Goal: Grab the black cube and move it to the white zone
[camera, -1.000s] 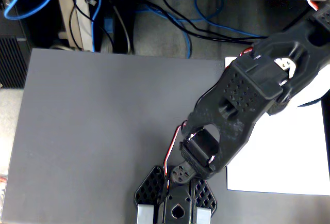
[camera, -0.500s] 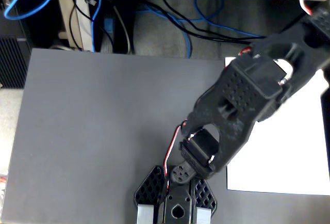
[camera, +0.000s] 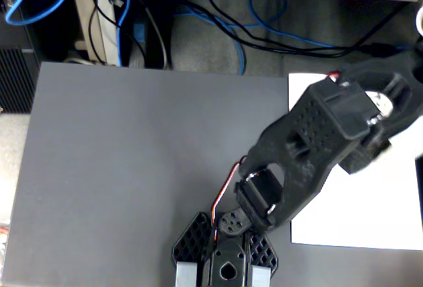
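Arm (camera: 310, 141): reaching over white zone (camera: 357, 214), at table's right edge
Gripper: hidden, grip impossible telling
Black cube: not showing; likely light, spongy, taking by sides

A flat grey matte counter (camera: 132, 168) fills the fixed view; beyond it, tangled blue and black cables (camera: 264, 29) lie on grey floor.

No readable text, labels, brands, numbers or signs anywhere, not on the black arm (camera: 310, 148), the white zone (camera: 357, 214), the grey table (camera: 132, 168) or the cables (camera: 264, 29) behind it
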`<state>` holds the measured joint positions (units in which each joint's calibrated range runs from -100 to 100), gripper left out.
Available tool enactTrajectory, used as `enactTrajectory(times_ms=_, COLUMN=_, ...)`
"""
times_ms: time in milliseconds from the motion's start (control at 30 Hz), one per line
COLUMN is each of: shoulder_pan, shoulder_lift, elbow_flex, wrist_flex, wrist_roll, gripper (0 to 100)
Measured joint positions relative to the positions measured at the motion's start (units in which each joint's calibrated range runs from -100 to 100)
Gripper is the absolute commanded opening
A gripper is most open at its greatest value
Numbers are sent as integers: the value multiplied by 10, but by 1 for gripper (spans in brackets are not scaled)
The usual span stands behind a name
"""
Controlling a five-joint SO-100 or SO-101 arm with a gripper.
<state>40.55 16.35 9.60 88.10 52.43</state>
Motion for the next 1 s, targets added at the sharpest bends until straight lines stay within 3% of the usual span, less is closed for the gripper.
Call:
enactTrajectory(times_ms=167, shoulder_pan=17, shoulder_lift=0, elbow_flex=0, wrist_flex=0, wrist_roll=11, gripper=53)
enactTrajectory(times_ms=600, shoulder_pan=26, shoulder_lift=-7, elbow_flex=0, wrist_flex=15, wrist_roll=11, gripper=53)
enactTrajectory(times_ms=800, shoulder_pan=25, shoulder_lift=-290, elbow_flex=0, wrist_flex=104, wrist_roll=11, gripper=53)
enactTrajectory(times_ms=1000, shoulder_pan=25, shoulder_lift=-339, elbow_flex=0, wrist_flex=105, wrist_roll=8, gripper=53)
